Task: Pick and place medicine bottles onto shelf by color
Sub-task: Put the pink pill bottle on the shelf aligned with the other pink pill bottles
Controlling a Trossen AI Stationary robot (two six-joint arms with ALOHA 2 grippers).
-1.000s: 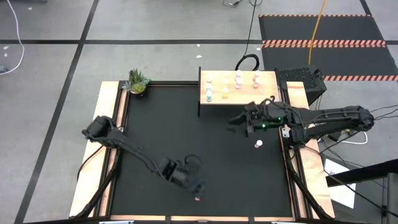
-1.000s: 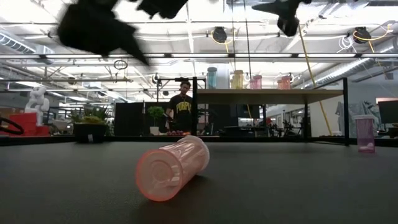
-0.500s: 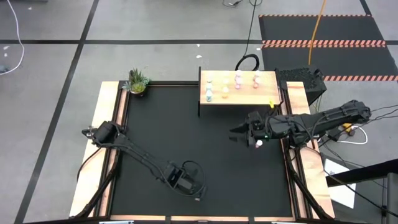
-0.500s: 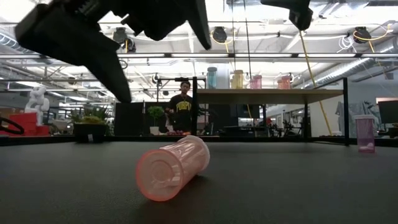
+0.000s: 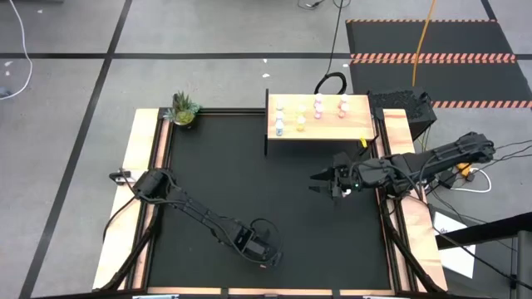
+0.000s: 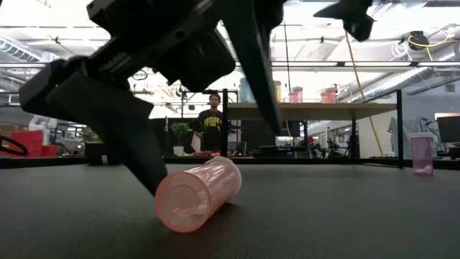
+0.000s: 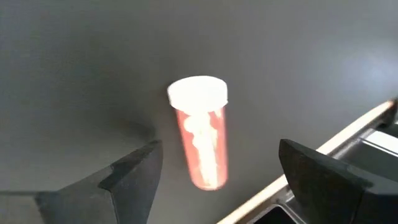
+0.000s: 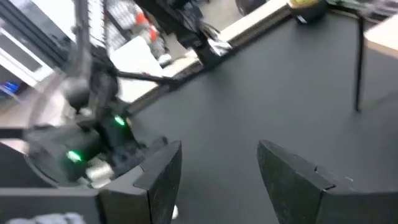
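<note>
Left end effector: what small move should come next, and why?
Probably a short descent, then closing. The left end effector hangs open over the pink bottle, which lies on its side on the black tabletop near the front edge. In the left wrist view the bottle sits between the two fingers, untouched. The low view shows the fingers straddling it.

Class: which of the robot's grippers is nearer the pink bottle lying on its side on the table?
Left. The left gripper hangs open directly over the pink bottle; the right gripper is open far across the table near the shelf.
</note>
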